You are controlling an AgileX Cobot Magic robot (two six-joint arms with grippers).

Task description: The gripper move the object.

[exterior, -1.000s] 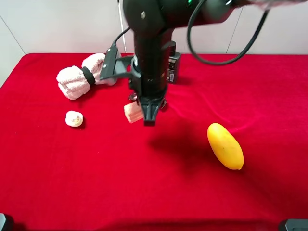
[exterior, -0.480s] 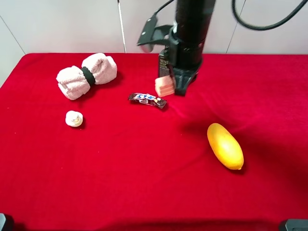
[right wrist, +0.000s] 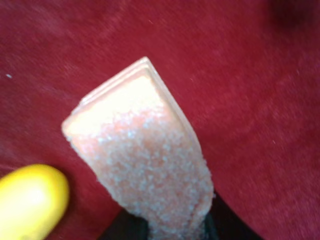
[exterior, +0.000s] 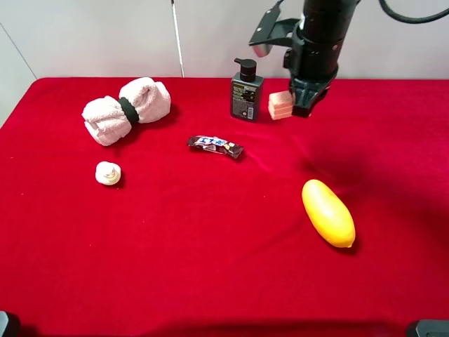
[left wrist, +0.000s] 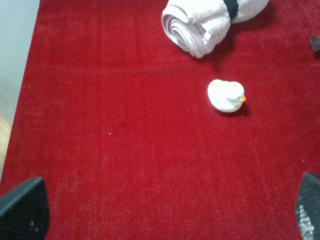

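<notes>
My right gripper [exterior: 300,107] hangs from the black arm at the back of the red table and is shut on the pale pink soap block [exterior: 280,105], holding it in the air just right of a black pump bottle [exterior: 246,91]. In the right wrist view the block [right wrist: 142,150] stands large in the middle of the frame, clamped at its lower end between the dark fingers, with red cloth below. My left gripper shows only as two dark finger pads [left wrist: 22,210] at the corners of the left wrist view, wide apart and empty.
A yellow oval fruit [exterior: 327,213] lies front right; it also shows in the right wrist view [right wrist: 30,200]. A rolled pink towel [exterior: 126,109], a small white duck [exterior: 107,173] and a dark candy bar [exterior: 215,146] lie on the left half. The red cloth [exterior: 175,267] covers the table.
The right arm has lifted the pink block from beside the candy bar and carried it back and to the right, past the pump bottle. Nothing else moved.
</notes>
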